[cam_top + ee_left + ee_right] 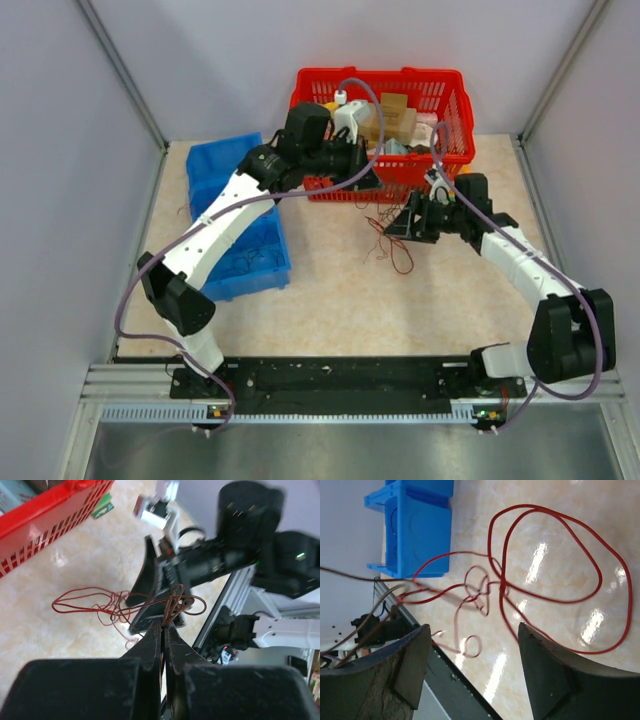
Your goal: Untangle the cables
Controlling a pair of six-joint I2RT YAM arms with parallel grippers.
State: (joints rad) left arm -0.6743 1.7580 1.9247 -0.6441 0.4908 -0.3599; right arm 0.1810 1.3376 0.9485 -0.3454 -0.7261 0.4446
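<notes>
Left wrist view: the left gripper (164, 626) has its fingers pressed together on a few strands of the cables (172, 605). These rise in small loops just past the fingertips, and the rest of the red wire trails down and away to one side onto the table (60, 570). The right gripper (150, 585) stands directly opposite, close beyond the loops.

Right wrist view: the right gripper (473, 627) is spread wide and holds nothing. The cables (502, 587) lie ahead of its fingertips as two large red loops joined at a small knot, and a paler strand runs off towards one finger. A blue bin (420, 525) stands well beyond.

Risks, as judged:
- The pinch appears to take several strands at once, so pulling could tighten the knot instead of freeing it.
- The wire is very thin and could slip from the closed fingers under tension.
- A lifted loop could catch on the right gripper's finger or on the lattice of the red basket (400, 172) close behind the left gripper.

Top external view: the left arm reaches forward and bends across. Its left gripper (365, 165) points sideways, just in front of the basket. The right arm is folded at the elbow, with its gripper (405, 225) low over the table and facing the left one. The cables (392, 248) hang and lie between and just beneath the two.
</notes>
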